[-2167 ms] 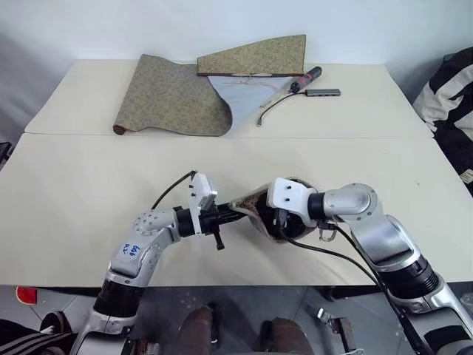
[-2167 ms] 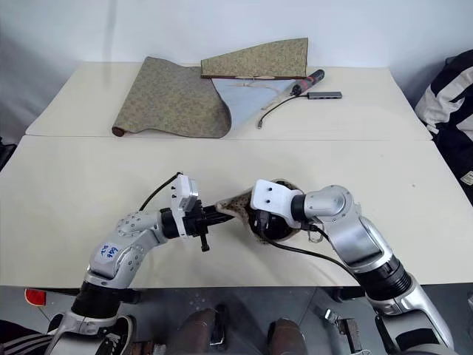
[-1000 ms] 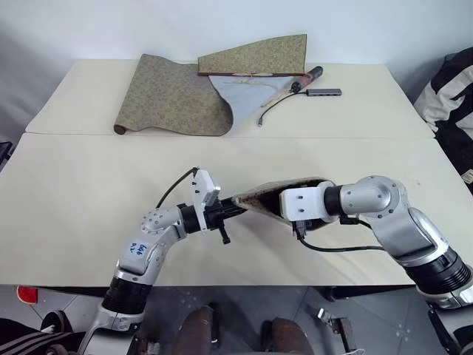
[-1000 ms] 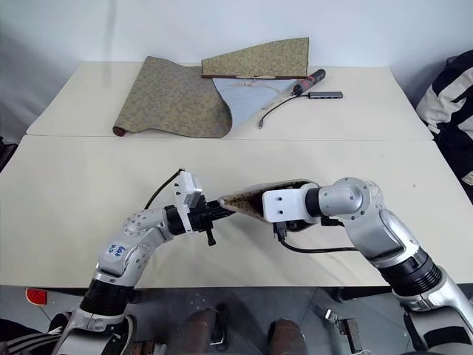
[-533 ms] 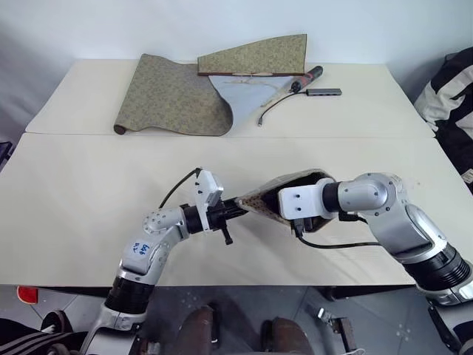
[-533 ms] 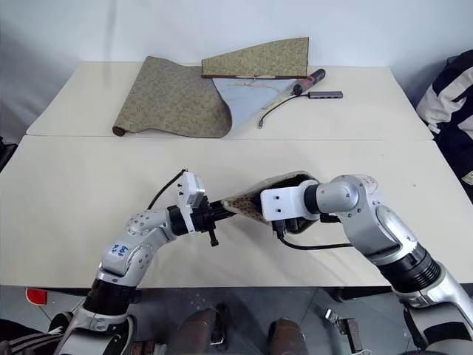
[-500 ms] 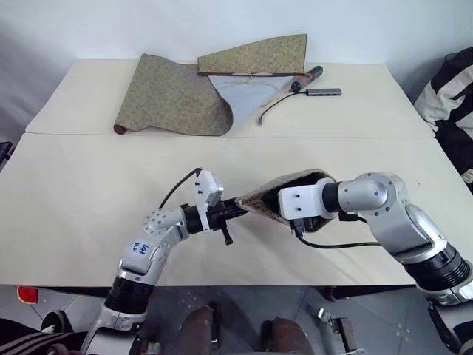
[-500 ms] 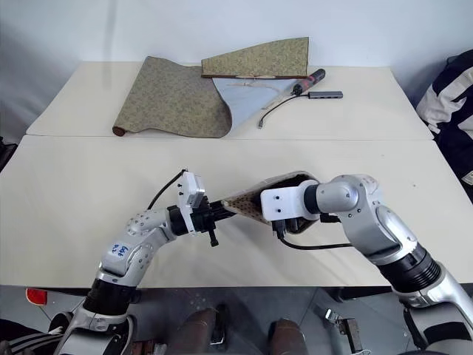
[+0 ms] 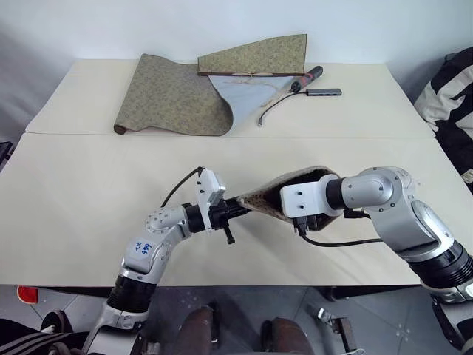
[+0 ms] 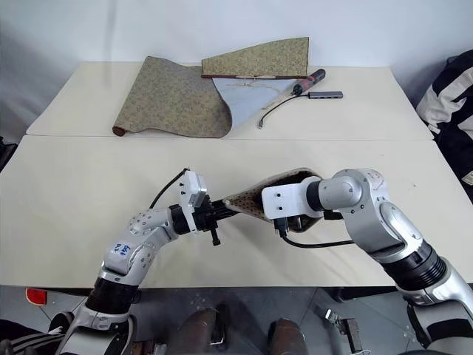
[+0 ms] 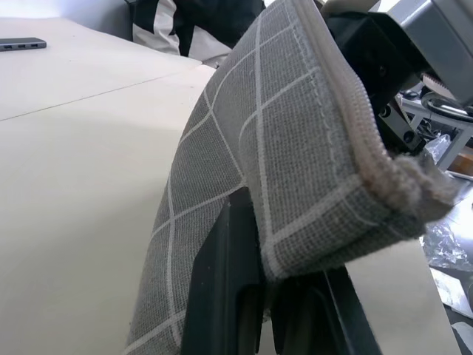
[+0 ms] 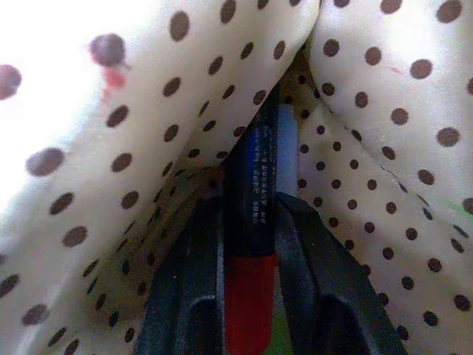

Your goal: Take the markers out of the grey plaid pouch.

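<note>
Here the left gripper (image 9: 235, 209) is clamped on a corner of the pouch (image 9: 275, 196), held above the middle of the near worktop; inside it, the right gripper (image 12: 247, 285) is pinching a marker (image 12: 251, 251)

Two cream worktops (image 9: 89, 185) butted edge to edge; plain white wall (image 9: 222, 22) behind; grey floor (image 9: 244, 310) below near edge.
</note>
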Available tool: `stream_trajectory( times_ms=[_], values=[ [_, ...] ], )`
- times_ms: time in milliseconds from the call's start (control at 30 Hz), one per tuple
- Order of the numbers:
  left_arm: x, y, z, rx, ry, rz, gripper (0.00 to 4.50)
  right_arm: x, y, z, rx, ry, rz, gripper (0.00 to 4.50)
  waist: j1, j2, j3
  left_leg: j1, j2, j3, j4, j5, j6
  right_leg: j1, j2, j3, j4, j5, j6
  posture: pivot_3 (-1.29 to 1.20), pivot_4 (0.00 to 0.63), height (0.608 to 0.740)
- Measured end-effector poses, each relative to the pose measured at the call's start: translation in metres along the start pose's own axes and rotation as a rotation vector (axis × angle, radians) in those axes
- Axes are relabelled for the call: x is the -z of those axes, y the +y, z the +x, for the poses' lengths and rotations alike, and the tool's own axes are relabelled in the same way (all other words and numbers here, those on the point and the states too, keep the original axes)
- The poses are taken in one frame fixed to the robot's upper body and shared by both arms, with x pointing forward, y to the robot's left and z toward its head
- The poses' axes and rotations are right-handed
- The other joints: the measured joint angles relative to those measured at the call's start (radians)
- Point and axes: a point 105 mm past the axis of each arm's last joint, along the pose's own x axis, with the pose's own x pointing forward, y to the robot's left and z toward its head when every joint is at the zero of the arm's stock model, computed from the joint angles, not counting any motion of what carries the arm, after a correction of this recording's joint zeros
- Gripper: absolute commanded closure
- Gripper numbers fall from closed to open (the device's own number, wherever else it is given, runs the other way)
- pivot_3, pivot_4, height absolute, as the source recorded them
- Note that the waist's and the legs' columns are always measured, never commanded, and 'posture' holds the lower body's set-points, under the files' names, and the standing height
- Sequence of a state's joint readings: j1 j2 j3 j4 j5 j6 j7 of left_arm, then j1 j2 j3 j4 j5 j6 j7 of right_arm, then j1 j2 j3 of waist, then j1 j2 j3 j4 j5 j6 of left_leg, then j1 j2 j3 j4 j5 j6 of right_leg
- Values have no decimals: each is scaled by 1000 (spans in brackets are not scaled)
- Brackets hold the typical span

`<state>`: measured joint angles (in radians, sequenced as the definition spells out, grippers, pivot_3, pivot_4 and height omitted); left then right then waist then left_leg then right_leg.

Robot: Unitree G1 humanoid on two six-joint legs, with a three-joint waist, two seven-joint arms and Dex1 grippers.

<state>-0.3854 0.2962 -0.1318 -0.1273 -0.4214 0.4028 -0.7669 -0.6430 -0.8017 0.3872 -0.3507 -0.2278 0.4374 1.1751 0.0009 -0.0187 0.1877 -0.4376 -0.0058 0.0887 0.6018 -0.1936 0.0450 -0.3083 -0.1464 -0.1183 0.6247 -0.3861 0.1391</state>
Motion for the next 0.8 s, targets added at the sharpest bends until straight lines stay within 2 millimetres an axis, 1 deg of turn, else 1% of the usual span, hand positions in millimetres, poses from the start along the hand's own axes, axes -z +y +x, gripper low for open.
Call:
stream_trajectory(
  times_ms=[133, 267, 333, 467, 567, 633, 700, 800],
  values=[
    [5, 2, -6, -1, 44, 24, 4500, 4, 2, 6, 13, -5, 49, 1641, -1, 0, 0, 0, 0, 0, 0, 0, 0, 0, 0, -1, 0, 0, 0, 0, 150, 740],
    [9, 0, -8, -1, 52, 43, 4500, 3, 2, 7, 11, -15, 59, 1641, 0, 0, 0, 0, 0, 0, 0, 0, 0, 0, 0, -1, 0, 0, 0, 0, 150, 740],
    [9, 1, -9, -4, 67, 82, 4500, 2, 3, 7, 8, -23, 69, 1641, 0, 0, 0, 0, 0, 0, 0, 0, 0, 0, 0, -1, 0, 0, 0, 0, 150, 740],
    [16, 4, -10, -14, 109, 149, 4500, -9, 5, 11, -8, -102, 170, 1641, -1, 0, 0, 0, 0, 0, -1, 0, 0, 0, 0, -1, 0, 0, 0, 0, 150, 740],
    [14, 2, -9, -4, 98, 165, 4500, -11, -1, 11, 35, -126, 228, 1641, 0, 0, 0, 0, 0, 0, -1, 0, 0, 0, 0, -1, 0, 0, 0, 0, 150, 740],
    [14, 1, -9, 7, 93, 174, 4500, -6, -5, 14, 69, -117, 251, 1641, 0, 0, 0, 0, 0, 0, -1, 0, 0, 0, 0, -1, 0, 0, 0, 0, 150, 740],
    [15, -2, -10, 23, 92, 184, 4500, 5, -6, 17, 93, -83, 298, 1641, 0, 0, 0, 0, 0, 0, -1, 0, 0, 0, 0, -2, 0, 0, 0, 0, 150, 740],
    [17, -3, -11, 34, 107, 221, 4500, 9, -2, 22, 87, -83, 343, 1641, -1, 0, 0, 0, 0, 0, -2, 0, 0, 0, 0, -2, 0, 0, 0, 0, 150, 740]
  ],
)
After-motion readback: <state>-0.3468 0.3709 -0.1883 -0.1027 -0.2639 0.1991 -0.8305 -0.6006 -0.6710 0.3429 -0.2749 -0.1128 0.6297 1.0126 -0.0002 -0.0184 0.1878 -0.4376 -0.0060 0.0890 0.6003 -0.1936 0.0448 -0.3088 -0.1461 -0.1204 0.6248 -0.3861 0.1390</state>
